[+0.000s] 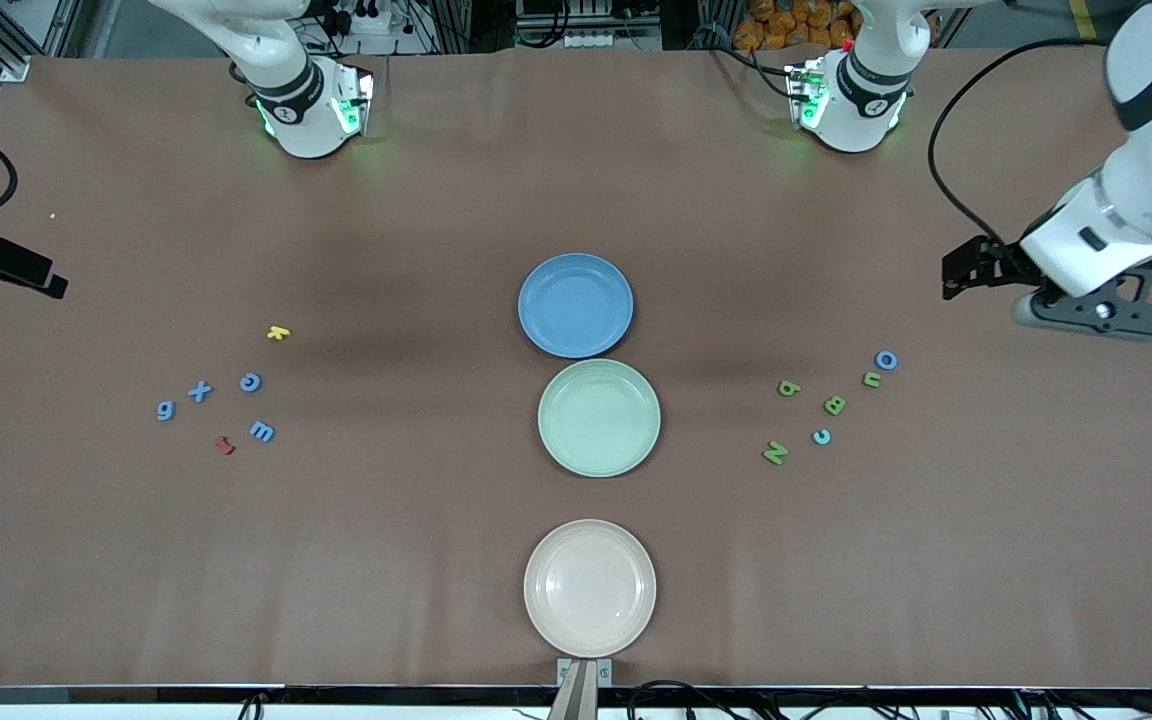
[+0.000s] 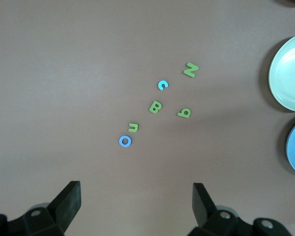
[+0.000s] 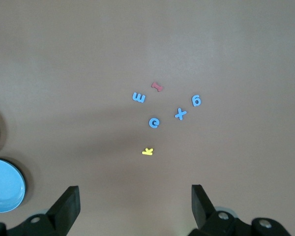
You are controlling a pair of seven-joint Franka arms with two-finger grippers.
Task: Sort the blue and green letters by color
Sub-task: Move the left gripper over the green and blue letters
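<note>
Letters lie in two clusters: blue ones (image 1: 200,391) near the right arm's end, mostly green ones (image 1: 834,405) near the left arm's end. I see my left gripper (image 2: 137,206) and right gripper (image 3: 135,206) both spread wide, holding nothing, above their clusters
</note>
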